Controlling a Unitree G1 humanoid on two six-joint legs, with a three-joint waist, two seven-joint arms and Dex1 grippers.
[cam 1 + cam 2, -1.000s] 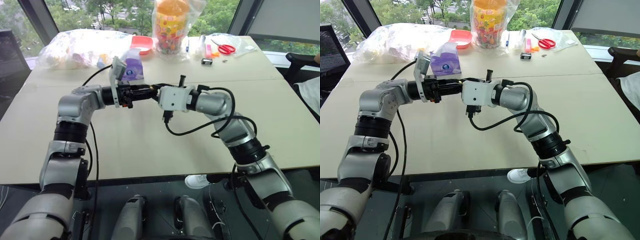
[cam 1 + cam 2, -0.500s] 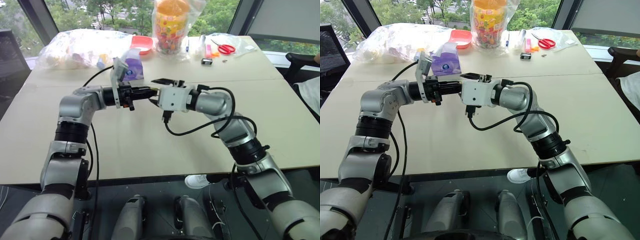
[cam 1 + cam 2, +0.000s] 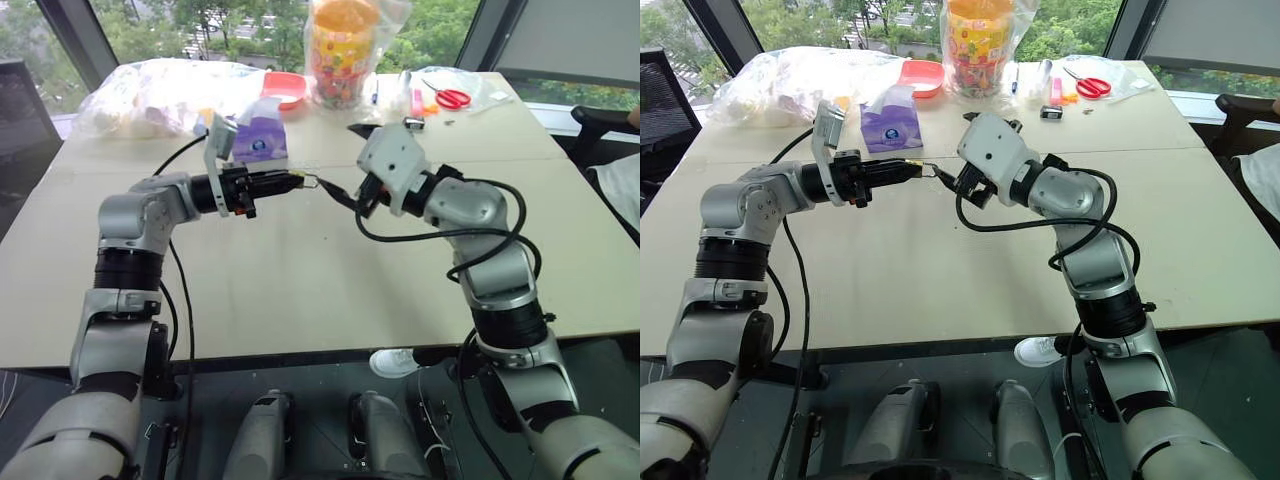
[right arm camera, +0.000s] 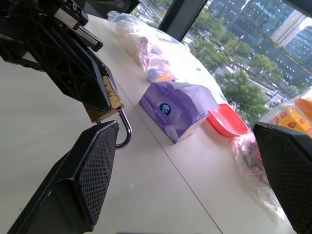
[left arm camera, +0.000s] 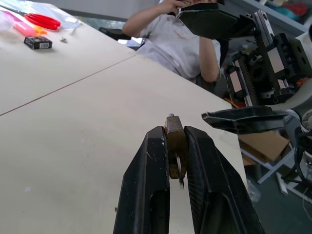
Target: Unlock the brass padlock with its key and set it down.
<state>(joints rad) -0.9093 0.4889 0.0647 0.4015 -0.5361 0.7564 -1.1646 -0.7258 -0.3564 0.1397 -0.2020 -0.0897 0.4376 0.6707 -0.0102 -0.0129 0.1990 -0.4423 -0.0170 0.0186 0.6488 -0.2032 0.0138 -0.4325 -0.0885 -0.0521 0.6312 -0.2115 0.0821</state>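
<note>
Brass padlock [image 5: 174, 142] sits clamped between the two black fingers of the left pincer [image 3: 292, 181], held above the table [image 3: 300, 280], silvery shackle facing the right pincer [image 3: 962, 150]. That pincer stands wide apart just beside the lock, holding nothing. Farther back, a purple tissue box [image 3: 262, 143] and a red bowl [image 3: 283, 87]. Both arms reach inward, level.

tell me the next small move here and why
Probably keep the left gripper holding still and draw the right one back. Its fingers are clamped on the brass padlock, held level above the tabletop, and the shackle doesn't look swung open yet. The right gripper stands wide open beside the lock with nothing between its fingers, so backing it away seems to be what comes next.
</note>
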